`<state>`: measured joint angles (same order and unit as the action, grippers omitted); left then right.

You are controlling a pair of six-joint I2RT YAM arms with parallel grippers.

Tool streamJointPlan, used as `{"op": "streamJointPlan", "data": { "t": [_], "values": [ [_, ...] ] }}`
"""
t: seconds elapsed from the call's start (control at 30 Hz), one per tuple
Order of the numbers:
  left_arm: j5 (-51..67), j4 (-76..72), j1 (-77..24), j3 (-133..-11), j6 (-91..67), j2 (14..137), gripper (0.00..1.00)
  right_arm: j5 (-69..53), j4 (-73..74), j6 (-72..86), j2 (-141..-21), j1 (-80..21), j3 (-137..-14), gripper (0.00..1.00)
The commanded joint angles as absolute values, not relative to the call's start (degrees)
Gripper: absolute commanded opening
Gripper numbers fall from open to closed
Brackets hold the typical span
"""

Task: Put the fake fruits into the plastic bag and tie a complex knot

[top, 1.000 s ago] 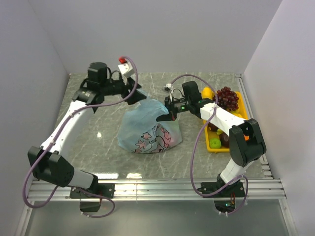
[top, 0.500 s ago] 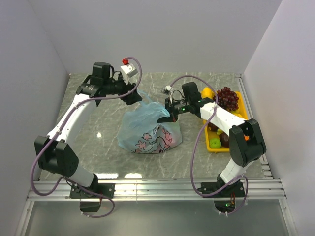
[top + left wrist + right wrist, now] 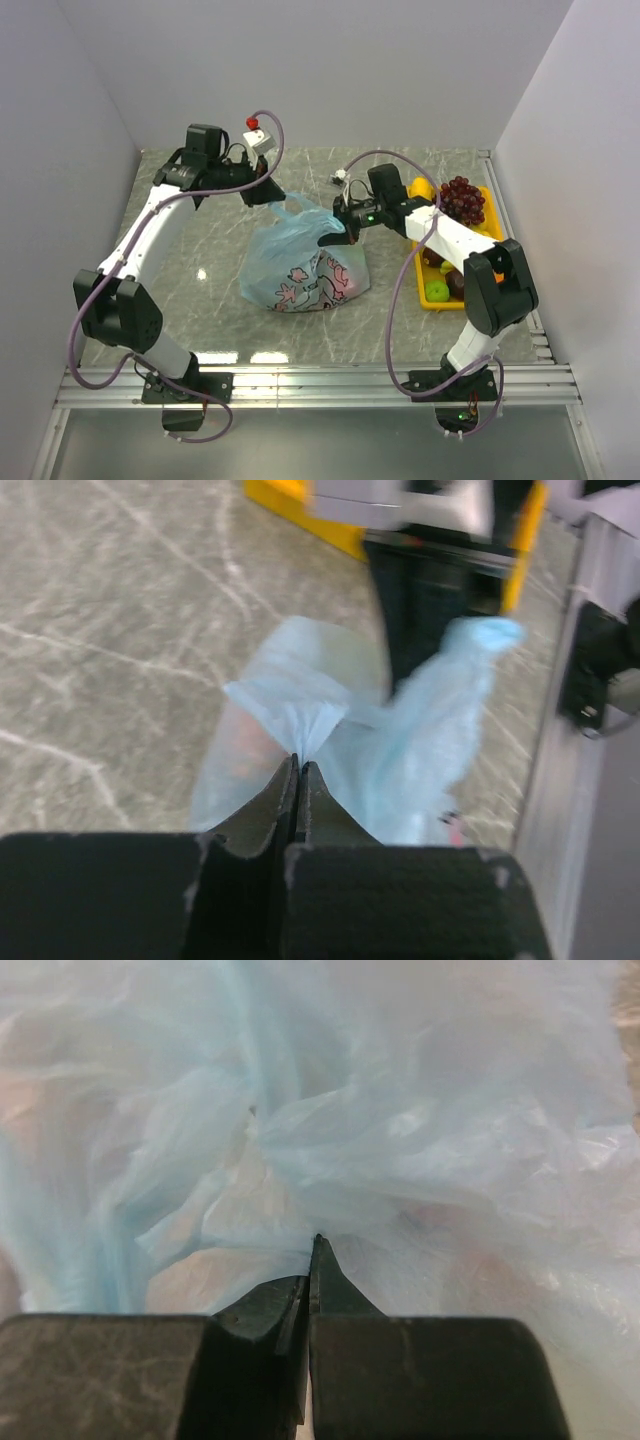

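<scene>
The light-blue plastic bag with its pink cartoon print lies in the middle of the table, and pinkish shapes show through its film. My left gripper is shut on a pulled-up flap of the bag's far left top; in the left wrist view the jaws pinch gathered blue plastic. My right gripper is shut on the bag's right top edge, its tips buried in crinkled film. Fake fruits, among them dark grapes and a green fruit, lie in a yellow tray. The knot is not in view.
The yellow tray stands at the right edge of the table, partly under my right arm. White walls close in the table on the left, back and right. A metal rail runs along the near edge.
My left gripper sank a little at the bag's top and went from open to shut on the plastic. The right gripper kept its hold and barely moved.
</scene>
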<state>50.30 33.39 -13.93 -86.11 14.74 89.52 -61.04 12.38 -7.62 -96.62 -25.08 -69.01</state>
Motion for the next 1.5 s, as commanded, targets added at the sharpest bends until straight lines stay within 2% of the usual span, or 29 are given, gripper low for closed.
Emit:
{"op": "streamJointPlan", "data": {
  "t": [0.0,0.13,0.33,0.43,0.47,0.57,0.6,0.7,0.73,0.83,1.03,1.07,1.2,1.3,1.33,1.47],
  "values": [
    [59.7,39.9,-14.1,-89.5,17.6,85.7,0.00,-57.5,8.0,-0.9,-98.3,-24.6,-72.4,0.00],
    [60.6,42.6,-14.7,-87.4,18.2,82.4,0.00,-55.3,6.3,5.5,-99.5,-24.7,-73.0,0.00],
    [54.2,38.2,-22.7,-80.3,13.4,77.1,0.00,-52.7,4.0,13.5,-100.8,-24.6,-72.9,0.00],
    [46.6,32.0,-28.5,-74.8,5.5,76.0,0.00,-51.1,2.6,17.9,-100.7,-24.7,-72.6,0.00],
    [40.3,30.2,-32.1,-73.8,3.6,76.8,0.00,-50.2,2.5,18.6,-100.6,-24.6,-72.6,0.00],
    [39.5,28.8,-36.3,-70.9,3.4,79.2,0.00,-48.3,1.2,22.4,-99.8,-24.6,-71.3,0.00],
    [32.8,26.2,-37.5,-68.9,1.2,80.5,0.00,-48.3,0.5,23.4,-99.3,-24.6,-70.7,0.00],
    [25.6,23.6,-41.5,-66.1,1.4,83.6,0.00,-49.1,-1.9,27.5,-98.3,-24.5,-69.1,0.00],
    [17.8,20.9,-42.3,-65.3,1.1,84.4,0.00,-49.2,-3.0,29.4,-97.8,-24.6,-68.4,0.00],
    [9.0,17.2,-42.6,-63.6,1.0,87.3,0.00,-49.2,-3.8,31.9,-96.5,-24.2,-66.8,0.00],
    [-3.5,10.4,-42.5,-60.6,-1.8,90.4,0.00,-49.8,-4.1,33.8,-94.7,-23.1,-63.1,0.00],
    [-4.1,8.2,-41.5,-59.6,-2.1,90.0,0.00,-49.7,-3.4,33.1,-94.4,-23.1,-62.9,0.00],
    [8.9,3.5,-38.0,-56.7,-1.7,86.7,0.00,-51.1,-0.5,27.7,-93.9,-22.6,-63.0,0.00],
    [16.8,3.5,-37.4,-55.9,-0.6,84.6,0.00,-52.1,7.1,18.1,-94.3,-21.5,-66.6,0.12],
    [19.2,4.6,-37.1,-56.3,1.5,84.6,0.00,-52.0,11.2,15.2,-93.4,-20.8,-67.9,0.22],
    [25.2,6.9,-36.1,-57.6,1.7,84.6,0.00,-50.6,22.4,1.9,-91.7,-18.5,-71.3,0.48]
  ]
}}
